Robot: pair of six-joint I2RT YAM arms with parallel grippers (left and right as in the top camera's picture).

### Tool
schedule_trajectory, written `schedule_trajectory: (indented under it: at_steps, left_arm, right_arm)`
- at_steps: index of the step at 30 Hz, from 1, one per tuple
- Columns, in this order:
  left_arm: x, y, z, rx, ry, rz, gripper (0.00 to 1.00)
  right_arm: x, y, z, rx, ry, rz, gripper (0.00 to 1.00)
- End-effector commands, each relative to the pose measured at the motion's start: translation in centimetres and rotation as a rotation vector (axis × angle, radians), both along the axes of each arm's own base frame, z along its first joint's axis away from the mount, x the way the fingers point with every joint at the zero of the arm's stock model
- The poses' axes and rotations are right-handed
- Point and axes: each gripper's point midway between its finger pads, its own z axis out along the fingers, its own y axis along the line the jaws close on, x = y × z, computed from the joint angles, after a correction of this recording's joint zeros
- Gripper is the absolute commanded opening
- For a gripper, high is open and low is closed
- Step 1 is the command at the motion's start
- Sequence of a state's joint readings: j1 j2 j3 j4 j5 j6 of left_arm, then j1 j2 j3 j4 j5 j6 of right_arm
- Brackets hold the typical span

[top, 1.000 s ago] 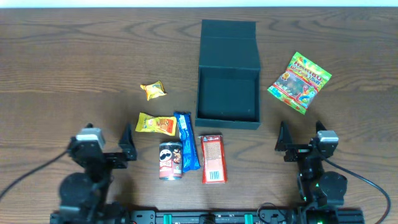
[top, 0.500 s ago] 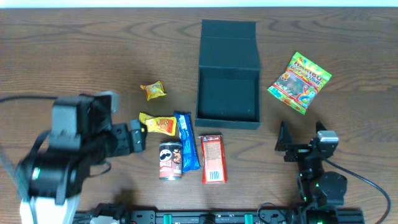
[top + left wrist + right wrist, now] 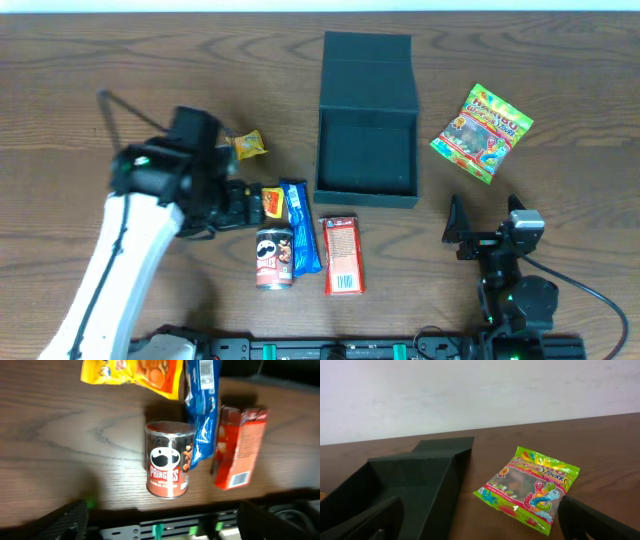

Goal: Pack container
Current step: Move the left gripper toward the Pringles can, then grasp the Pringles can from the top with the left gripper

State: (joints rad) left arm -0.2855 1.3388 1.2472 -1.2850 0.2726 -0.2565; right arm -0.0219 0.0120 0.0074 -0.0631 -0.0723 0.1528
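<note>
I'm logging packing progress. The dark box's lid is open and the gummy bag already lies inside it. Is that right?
Not quite. The container does have its lid open, but nothing is inside it. The gummy bag lies on the table beside the container, apart from it, on the right arm's side. The overhead view shows this.

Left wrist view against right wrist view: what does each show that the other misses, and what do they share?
Only the left wrist view: a Pringles can lying on its side, a yellow snack packet, a blue packet next to the can, and a red carton lying flat. Only the right wrist view: the dark green container with its lid open, a green gummy bag to its right, and a pale wall behind. Both: the brown wooden table.
</note>
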Motion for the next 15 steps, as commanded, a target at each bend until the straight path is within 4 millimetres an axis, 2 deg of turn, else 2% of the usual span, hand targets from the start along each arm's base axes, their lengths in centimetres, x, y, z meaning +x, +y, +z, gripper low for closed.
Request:
schedule_trajectory:
  at_steps: [1, 6, 11, 15]
  left_arm:
    - [0.9, -1.1, -0.6, 0.069, -0.026, -0.028, 0.95]
    - [0.5, -3.9, -2.5, 0.089, -0.026, -0.046, 0.95]
    - [-0.2, -2.5, -4.6, 0.306, -0.093, 0.116, 0.95]
    - [-2.2, -2.5, -6.4, 0.343, -0.051, 0.162, 0.95]
  right_arm:
    - [0.0, 0.0, 0.0, 0.011, 0.0, 0.003, 0.99]
    - [0.0, 0.0, 0.0, 0.011, 0.0, 0.003, 0.99]
    - [0.0, 0.0, 0.0, 0.011, 0.0, 0.003, 0.99]
    - [0.0, 0.0, 0.0, 0.011, 0.0, 0.003, 0.99]
